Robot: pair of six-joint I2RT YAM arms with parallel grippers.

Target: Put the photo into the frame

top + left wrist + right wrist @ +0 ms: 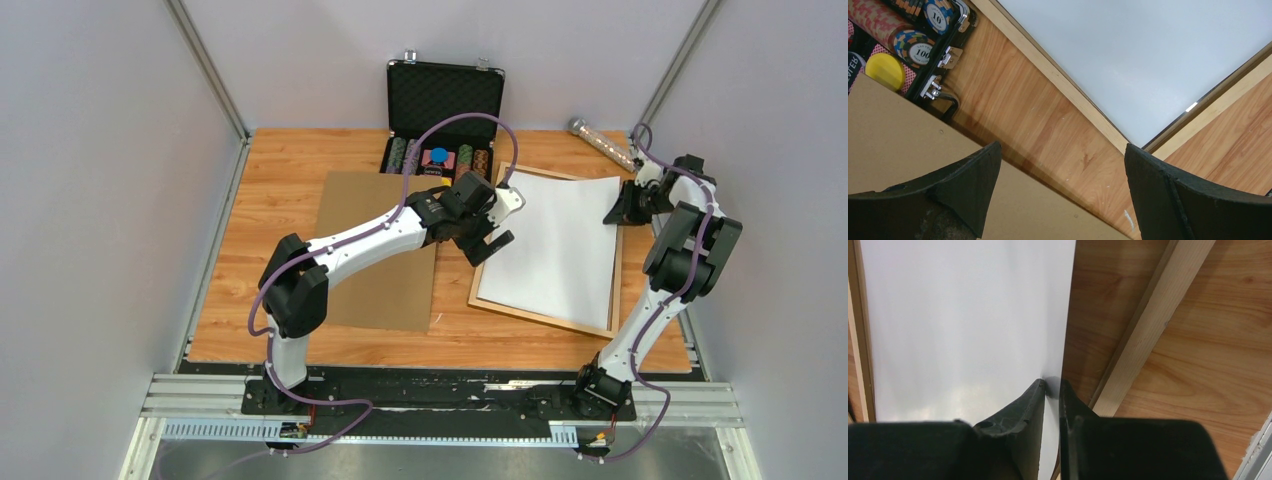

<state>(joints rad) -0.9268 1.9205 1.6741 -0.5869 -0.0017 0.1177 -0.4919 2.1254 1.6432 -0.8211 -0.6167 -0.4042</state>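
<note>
The photo (555, 240) lies white back up over the light-brown wooden frame (540, 318) on the right half of the table. Its far right edge is lifted and curled. My right gripper (615, 212) is shut on that edge; in the right wrist view the sheet (968, 315) passes between the closed fingers (1052, 382), above the frame rail (1148, 325). My left gripper (497, 222) is open and empty over the frame's left rail. In the left wrist view its fingers (1062, 147) straddle bare table, with the rail (1058, 75) and photo (1148, 50) beyond.
A brown fibreboard backing panel (375, 250) lies left of the frame, partly under my left arm. An open black poker-chip case (443, 110) stands at the back centre. A glittery tube (603, 143) lies at the back right. Grey walls enclose the table.
</note>
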